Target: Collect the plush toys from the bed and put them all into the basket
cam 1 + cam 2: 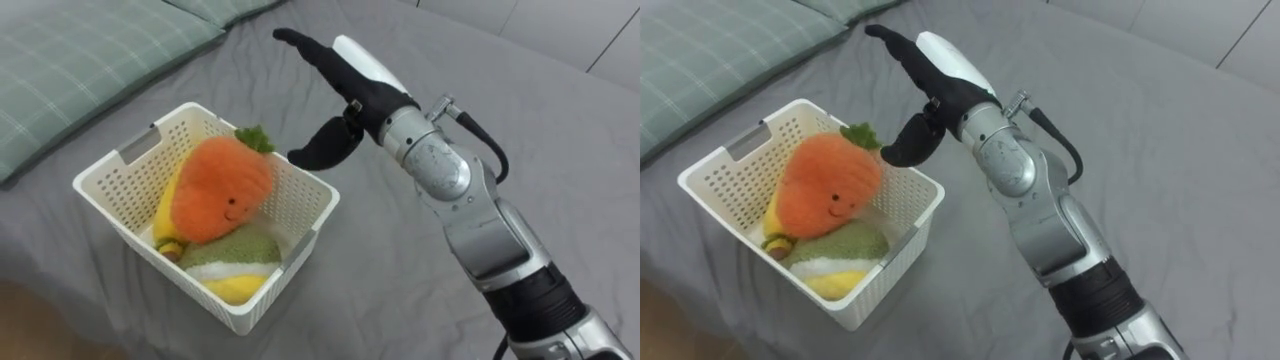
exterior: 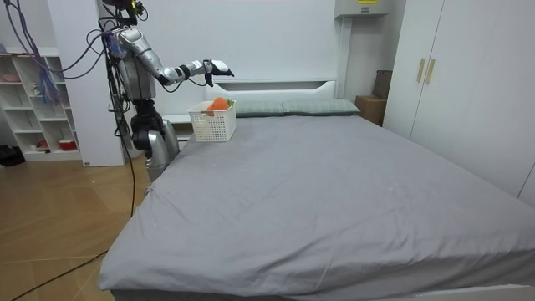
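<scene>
Your right hand (image 1: 352, 88), released and empty, hovers beside the white plastic lattice basket (image 1: 110, 185); inside, the smiling orange plush carrot (image 1: 222, 185) lies diagonally, green leaves toward the hand.

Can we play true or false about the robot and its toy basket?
1. The carrot plush lies in the white basket. True.
2. The right hand squeezes the carrot. False: it is open above the basket and holds nothing.
3. The basket stands on the floor. False: it stands on the grey bed.
4. A green checked pillow lies near the basket. True.
5. The carrot is alone in there. False: a yellow plush and a green plush lie with it.
</scene>
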Robot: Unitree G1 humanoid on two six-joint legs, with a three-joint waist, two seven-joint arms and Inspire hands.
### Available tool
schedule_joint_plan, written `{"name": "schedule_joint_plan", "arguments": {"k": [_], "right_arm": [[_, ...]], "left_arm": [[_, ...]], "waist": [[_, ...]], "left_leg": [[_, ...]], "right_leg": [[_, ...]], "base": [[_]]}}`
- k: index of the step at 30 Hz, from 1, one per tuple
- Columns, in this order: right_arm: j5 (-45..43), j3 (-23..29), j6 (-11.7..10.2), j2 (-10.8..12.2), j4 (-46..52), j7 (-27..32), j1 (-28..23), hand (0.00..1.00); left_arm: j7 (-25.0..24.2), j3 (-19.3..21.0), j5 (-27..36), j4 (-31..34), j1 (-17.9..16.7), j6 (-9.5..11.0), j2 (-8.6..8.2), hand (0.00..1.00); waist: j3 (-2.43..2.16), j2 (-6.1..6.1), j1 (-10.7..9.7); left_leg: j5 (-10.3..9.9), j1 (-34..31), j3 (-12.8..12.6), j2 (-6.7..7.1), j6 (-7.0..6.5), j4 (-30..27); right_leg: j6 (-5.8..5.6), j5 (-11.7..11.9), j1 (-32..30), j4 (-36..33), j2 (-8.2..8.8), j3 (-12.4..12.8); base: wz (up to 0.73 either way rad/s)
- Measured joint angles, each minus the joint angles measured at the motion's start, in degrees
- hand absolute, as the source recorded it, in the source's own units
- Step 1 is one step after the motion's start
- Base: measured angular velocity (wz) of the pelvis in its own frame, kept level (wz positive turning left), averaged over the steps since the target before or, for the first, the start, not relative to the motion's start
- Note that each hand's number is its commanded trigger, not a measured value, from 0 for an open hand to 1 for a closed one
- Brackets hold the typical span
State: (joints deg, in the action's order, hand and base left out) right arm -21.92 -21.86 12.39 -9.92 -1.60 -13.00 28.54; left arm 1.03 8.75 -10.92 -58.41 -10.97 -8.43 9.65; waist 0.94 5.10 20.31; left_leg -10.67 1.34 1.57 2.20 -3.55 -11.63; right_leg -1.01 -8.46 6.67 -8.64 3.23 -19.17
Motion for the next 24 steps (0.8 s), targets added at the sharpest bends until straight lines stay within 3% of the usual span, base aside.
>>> {"name": "schedule_joint_plan", "arguments": {"k": [20, 24], "right_arm": [[0.45, 0.07, -0.01, -1.12, -0.27, -0.40, -0.03, 0.00], [2.55, 0.41, -0.02, -2.41, -0.27, -0.39, -0.08, 0.00]], "left_arm": [[-0.02, 0.02, 0.05, 0.16, 0.03, -0.29, 0.10, 0.00], [-0.10, 0.00, 0.08, 0.16, 0.15, -0.33, 0.08, 0.00]], "waist": [[-0.12, 0.18, -1.27], [-0.09, 0.13, -1.61]], "left_leg": [[0.08, 0.02, 1.02, 0.50, -0.15, -0.23], [0.07, 0.03, 1.00, 0.52, -0.16, -0.46]], "right_leg": [[-0.15, -0.10, 0.45, 0.02, 0.25, -0.01], [-0.16, -0.10, 0.59, 0.00, 0.28, 0.15]], "base": [[0.01], [0.01]]}}
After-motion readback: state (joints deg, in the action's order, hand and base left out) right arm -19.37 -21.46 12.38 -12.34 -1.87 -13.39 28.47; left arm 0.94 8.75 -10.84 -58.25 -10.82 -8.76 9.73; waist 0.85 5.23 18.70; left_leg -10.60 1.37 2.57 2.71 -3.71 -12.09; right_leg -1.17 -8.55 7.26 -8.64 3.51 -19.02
